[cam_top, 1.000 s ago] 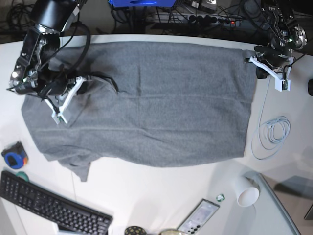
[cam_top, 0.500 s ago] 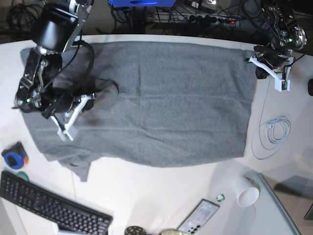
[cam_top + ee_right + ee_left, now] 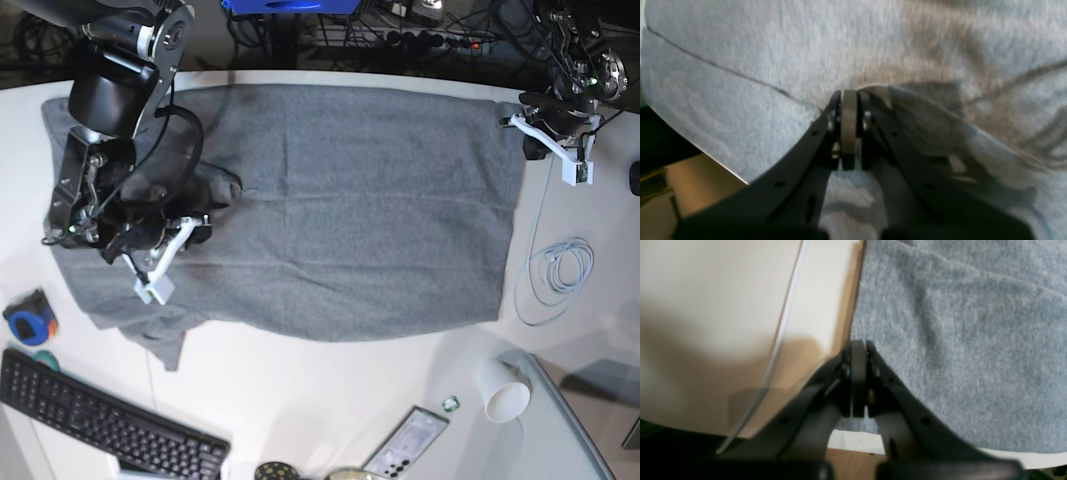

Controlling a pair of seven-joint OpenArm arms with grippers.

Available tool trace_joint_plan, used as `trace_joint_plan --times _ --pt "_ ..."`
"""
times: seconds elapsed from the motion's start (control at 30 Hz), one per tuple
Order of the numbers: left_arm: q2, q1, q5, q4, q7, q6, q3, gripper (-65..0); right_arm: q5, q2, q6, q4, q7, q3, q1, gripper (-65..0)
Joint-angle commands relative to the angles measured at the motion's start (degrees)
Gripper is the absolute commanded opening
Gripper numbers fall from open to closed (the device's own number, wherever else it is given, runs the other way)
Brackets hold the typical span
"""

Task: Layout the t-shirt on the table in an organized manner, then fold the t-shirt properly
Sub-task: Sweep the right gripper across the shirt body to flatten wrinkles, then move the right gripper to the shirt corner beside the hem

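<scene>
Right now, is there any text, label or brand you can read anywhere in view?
None readable.
Phone screen: content too small to read.
Keyboard keys: legends too small.
T-shirt: no print or label visible.

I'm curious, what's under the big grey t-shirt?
The white table shows all around the t-shirt. Whether anything else lies underneath is hidden by the cloth.
</scene>
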State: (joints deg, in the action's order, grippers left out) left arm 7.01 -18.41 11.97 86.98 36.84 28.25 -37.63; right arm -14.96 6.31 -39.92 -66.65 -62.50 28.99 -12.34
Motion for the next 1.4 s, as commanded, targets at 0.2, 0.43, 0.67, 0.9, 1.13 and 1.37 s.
trace_joint_plan --times 0.2,0.43,0.67,0.9,1.13,1.37 --pt "0.42 -0.88 0.3 5.02 -0.75 -0.16 -0.22 -65.0 -1.08 -5.29 -0.08 -2.31 -3.57 0.41 -3.79 -20.9" --pt "0.07 -2.55 0.38 9.77 -0.84 -0.16 0.22 -65.0 -0.73 -8.64 -0.08 -24.29 -5.94 4.37 7.55 -23.1" --pt "-2.04 3.07 0.12 0.89 -1.19 -0.16 7.43 -65.0 -0.64 -9.25 -0.08 -16.82 6.46 4.46 12.47 -65.0" --pt "-1.51 3.6 -0.41 -4.12 -1.19 -0.25 9.28 -65.0 -0.64 -14.17 -0.08 -3.19 14.81 4.63 12.73 -64.2" --pt "-0.37 1.14 -0.41 -3.95 -1.19 -0.43 11.3 -65.0 -0.64 -16.64 -0.08 -0.56 16.39 4.72 16.69 -64.2" --pt "-0.72 -2.03 -0.32 -3.77 -1.19 -0.51 12.0 -65.0 -0.64 -17.25 -0.08 -0.64 16.3 4.63 18.54 -64.2"
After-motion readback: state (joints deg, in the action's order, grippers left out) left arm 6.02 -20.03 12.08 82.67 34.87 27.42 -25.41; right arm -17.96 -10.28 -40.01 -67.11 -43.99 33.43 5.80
